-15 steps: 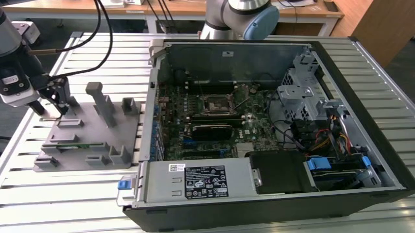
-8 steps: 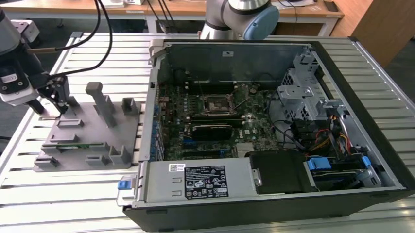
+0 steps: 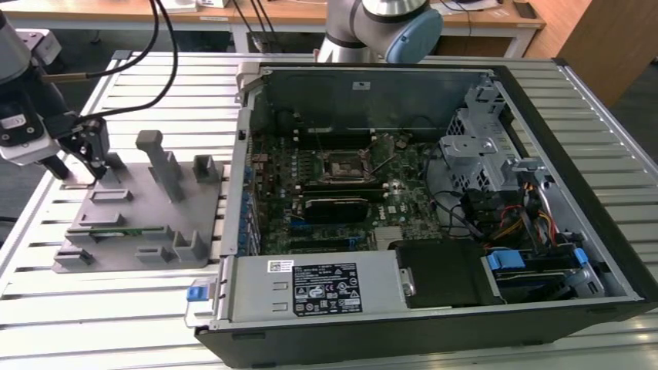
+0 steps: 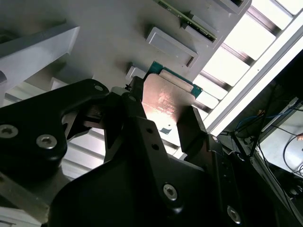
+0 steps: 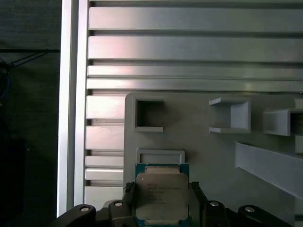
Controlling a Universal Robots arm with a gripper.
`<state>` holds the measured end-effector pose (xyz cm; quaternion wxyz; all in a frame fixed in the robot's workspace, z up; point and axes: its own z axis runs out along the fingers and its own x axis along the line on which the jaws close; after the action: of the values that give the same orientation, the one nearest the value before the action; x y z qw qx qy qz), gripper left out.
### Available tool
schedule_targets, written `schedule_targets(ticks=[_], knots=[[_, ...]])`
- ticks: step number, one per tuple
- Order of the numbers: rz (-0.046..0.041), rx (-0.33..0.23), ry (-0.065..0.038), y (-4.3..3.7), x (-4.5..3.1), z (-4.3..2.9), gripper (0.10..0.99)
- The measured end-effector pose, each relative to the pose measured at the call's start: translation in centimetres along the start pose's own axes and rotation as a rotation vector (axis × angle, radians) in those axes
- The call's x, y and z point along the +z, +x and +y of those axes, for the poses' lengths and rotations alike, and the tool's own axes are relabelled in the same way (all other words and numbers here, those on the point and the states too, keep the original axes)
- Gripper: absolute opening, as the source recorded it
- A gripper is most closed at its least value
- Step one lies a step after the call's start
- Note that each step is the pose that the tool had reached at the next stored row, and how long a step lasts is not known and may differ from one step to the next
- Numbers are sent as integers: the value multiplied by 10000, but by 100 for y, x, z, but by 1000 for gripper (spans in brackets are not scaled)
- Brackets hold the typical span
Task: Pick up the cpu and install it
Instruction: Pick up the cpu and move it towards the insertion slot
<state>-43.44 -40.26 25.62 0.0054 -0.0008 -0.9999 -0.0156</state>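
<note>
The cpu (image 5: 161, 191), a flat square chip with a silvery top and a green edge, sits between my gripper's (image 5: 161, 201) dark fingers (image 5: 196, 195), which press on two opposite sides of it. In the second wrist view the cpu (image 4: 168, 99) shows its metal face, with my gripper (image 4: 161, 118) shut on it. In the exterior view my gripper (image 3: 88, 162) hangs over the far corner of the grey fixture (image 3: 144, 220), at the exterior view's left. The dark square socket (image 3: 344, 166) lies on the motherboard inside the open computer case (image 3: 575, 177).
The grey fixture carries upright posts (image 3: 159, 166) and small open pockets (image 5: 149, 115). It rests on a slatted aluminium table (image 5: 189, 47). Cables (image 3: 134, 46) run from my arm across the back. A power supply (image 3: 319, 285) and drive cage (image 3: 483, 131) fill parts of the case.
</note>
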Motion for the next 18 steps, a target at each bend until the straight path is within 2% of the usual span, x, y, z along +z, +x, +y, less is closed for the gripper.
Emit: schedule_targets(ticks=[18], knots=[[0,0,0,1,-76,12,533]])
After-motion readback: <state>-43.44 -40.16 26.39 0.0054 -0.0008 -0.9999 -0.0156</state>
